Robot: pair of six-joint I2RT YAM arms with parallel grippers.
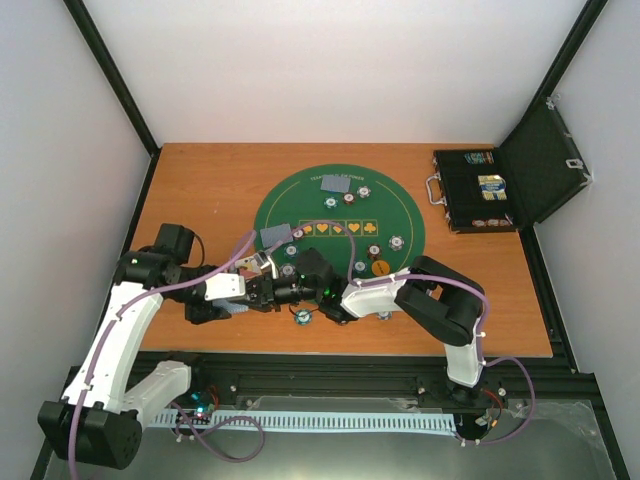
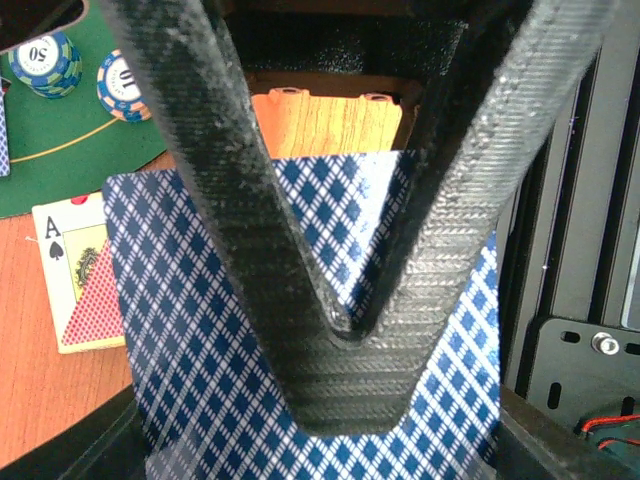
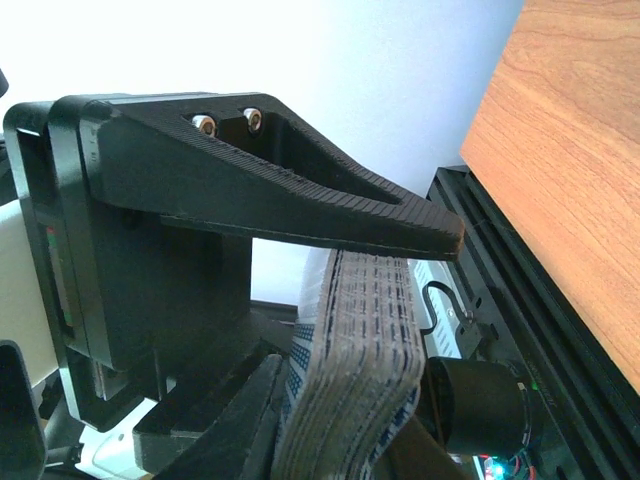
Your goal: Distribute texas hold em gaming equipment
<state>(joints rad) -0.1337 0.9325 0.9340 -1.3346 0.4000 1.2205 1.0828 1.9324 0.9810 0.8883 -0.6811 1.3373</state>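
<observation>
Blue-diamond card [image 2: 200,400] deck in left gripper [image 2: 345,335]

table [image 1: 200,180]: smooth wood | mat [image 1: 410,210]: matt felt | left claw [image 2: 345,335]: ribbed black plastic | cards [image 3: 350,350]: smooth paper

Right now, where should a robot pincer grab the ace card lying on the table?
Probably by its bare long edge, coming from the side away from the blue-backed deck: the ace of spades lies flat, face up, and that deck hides its other edge.
</observation>
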